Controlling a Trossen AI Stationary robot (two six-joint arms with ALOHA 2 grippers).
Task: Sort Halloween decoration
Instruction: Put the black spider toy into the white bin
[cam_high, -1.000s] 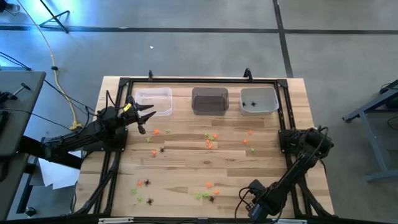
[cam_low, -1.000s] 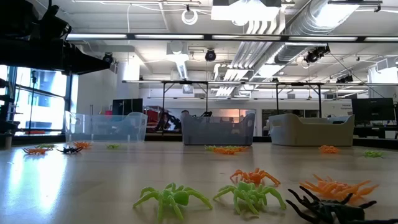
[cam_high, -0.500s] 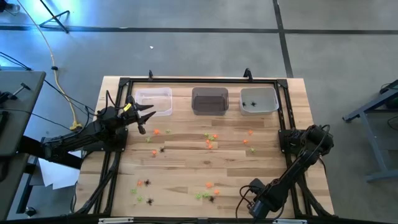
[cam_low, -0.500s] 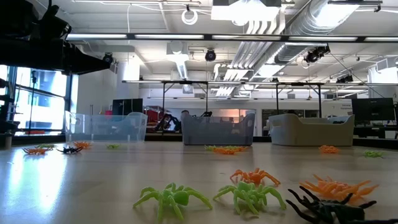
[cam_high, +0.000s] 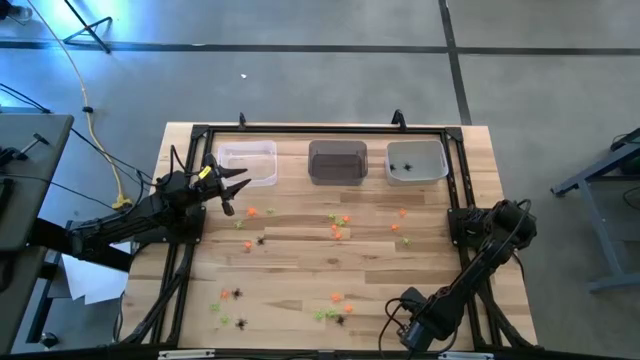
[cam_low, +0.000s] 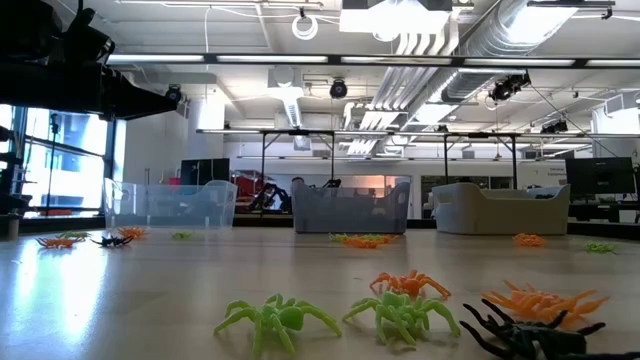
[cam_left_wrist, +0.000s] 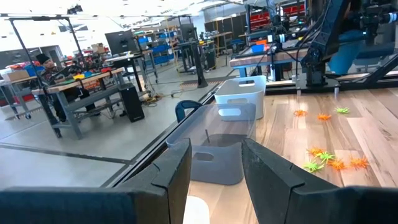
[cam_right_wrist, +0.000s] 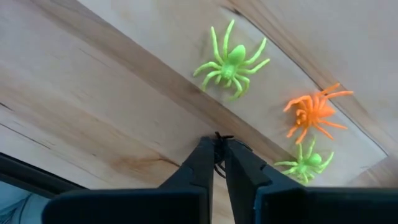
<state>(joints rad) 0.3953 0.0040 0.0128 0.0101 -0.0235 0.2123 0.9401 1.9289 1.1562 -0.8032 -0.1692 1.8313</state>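
Black spider (cam_right_wrist: 217, 151) clenched in right end effector (cam_right_wrist: 215, 163); left end effector (cam_left_wrist: 214, 171) released.

Tiny plastic spiders (cam_high: 338, 226), orange, lime-green, black, scattered flat mid-frame and lower-centre in high view. One black spider (cam_right_wrist: 218, 151) pinched between right gripper (cam_right_wrist: 215, 163) fingers; green and orange ones beside it.

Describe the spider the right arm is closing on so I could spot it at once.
At the table's near edge, the right end effector pinches a black spider. Two green spiders and an orange one lie beside it; it is the only dark one there.
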